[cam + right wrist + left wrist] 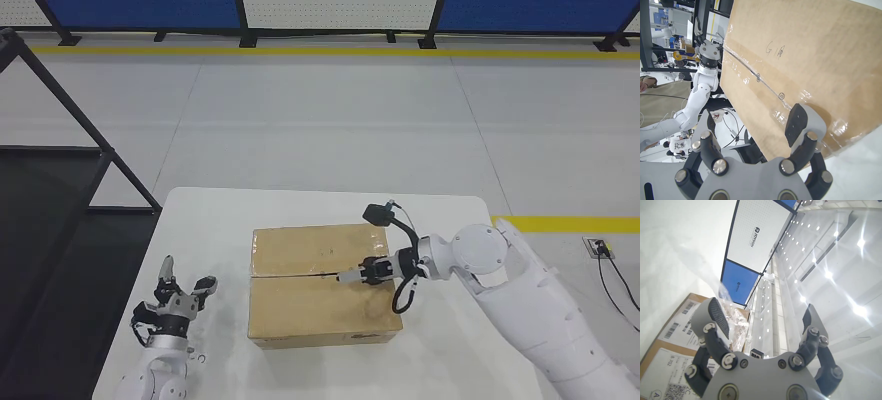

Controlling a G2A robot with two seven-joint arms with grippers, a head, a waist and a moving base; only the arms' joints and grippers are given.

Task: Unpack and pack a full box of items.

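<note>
A closed cardboard box (320, 285) lies in the middle of the white table (210, 215), its two top flaps sealed by clear tape along the seam (761, 80). My right gripper (352, 275) is over the box top at the seam, open, with one fingertip (797, 121) down at the taped seam near the box's right end. My left gripper (187, 278) is left of the box near the table's front left corner, open and pointing upward, holding nothing. The left wrist view has that gripper (764, 319) beside the box's labelled side (676, 332).
A black metal rack frame (60, 190) stands off the table's left side. Bare table shows left and right of the box. A yellow floor line (570, 223) and blue panels (140, 14) lie beyond the table.
</note>
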